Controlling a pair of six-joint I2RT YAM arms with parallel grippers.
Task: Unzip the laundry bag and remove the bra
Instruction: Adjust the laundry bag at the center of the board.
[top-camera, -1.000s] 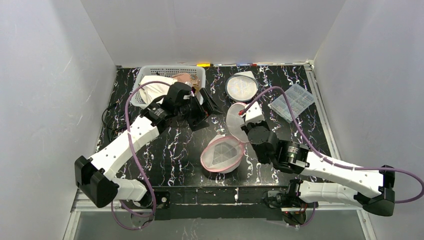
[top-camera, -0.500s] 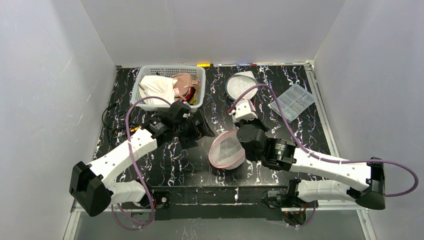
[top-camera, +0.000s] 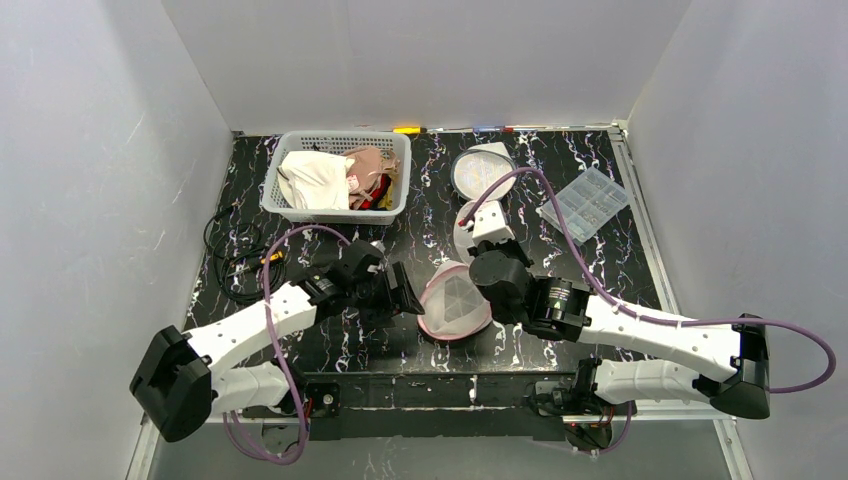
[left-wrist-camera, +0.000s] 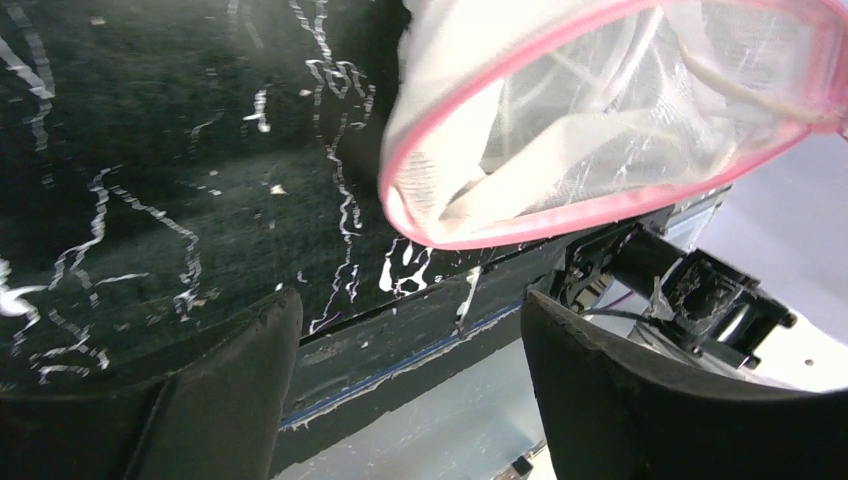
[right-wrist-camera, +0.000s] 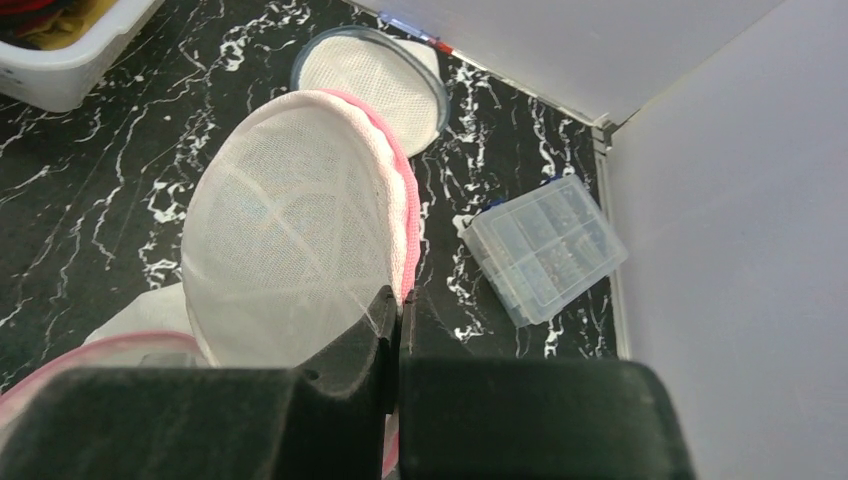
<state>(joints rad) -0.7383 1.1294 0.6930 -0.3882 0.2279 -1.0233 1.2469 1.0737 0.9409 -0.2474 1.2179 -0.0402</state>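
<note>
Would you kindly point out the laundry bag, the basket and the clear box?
laundry bag (top-camera: 455, 305): top view, mesh middle.
basket (top-camera: 335, 140): top view, far rim.
clear box (right-wrist-camera: 545, 250): right wrist view, lid centre.

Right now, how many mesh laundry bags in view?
2: pink-rimmed bag near the front, centre; dark-rimmed bag at the back, right of the basket. Basket may hide more.

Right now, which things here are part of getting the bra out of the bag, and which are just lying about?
In the job: pink-rimmed laundry bag; right jaws, shut on its rim; left jaws, open beside it.
Just lying about: blue-rimmed mesh pouch; clear compartment box; black cables; basket of clothes.
</note>
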